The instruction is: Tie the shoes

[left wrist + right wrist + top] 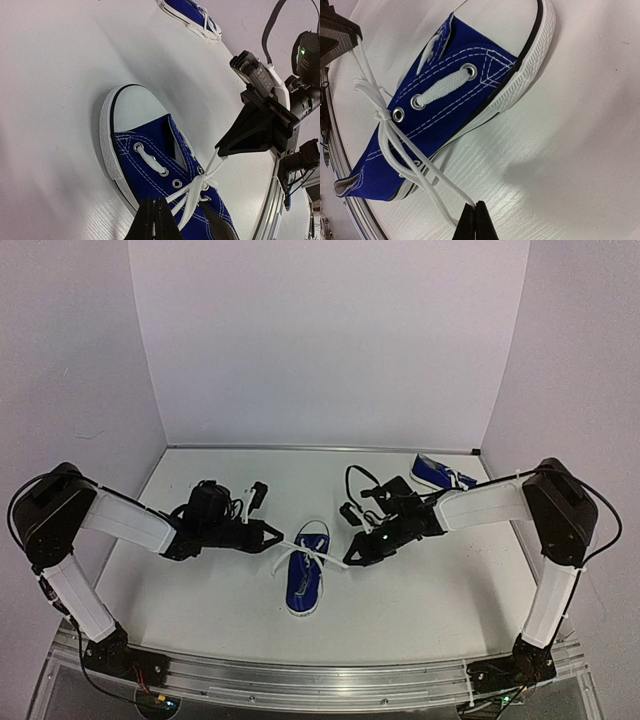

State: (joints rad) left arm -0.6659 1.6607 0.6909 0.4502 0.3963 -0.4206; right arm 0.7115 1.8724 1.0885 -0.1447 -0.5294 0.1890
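One blue shoe (304, 580) with a white toe cap lies at the table's middle, toe toward the back wall. Its white laces (318, 556) cross in a knot over the tongue and stretch out to both sides. My left gripper (279, 537) is just left of the shoe, shut on a lace end; in the left wrist view the fingertips (154, 220) pinch the lace (192, 192) over the shoe (150, 160). My right gripper (349, 562) is just right of the shoe, shut on the other lace end (432, 175) in the right wrist view (475, 220). The second shoe (441, 473) lies at the back right.
White walls close the table on the left, back and right. A metal rail (320, 680) runs along the near edge by the arm bases. Cables hang from both wrists above the table.
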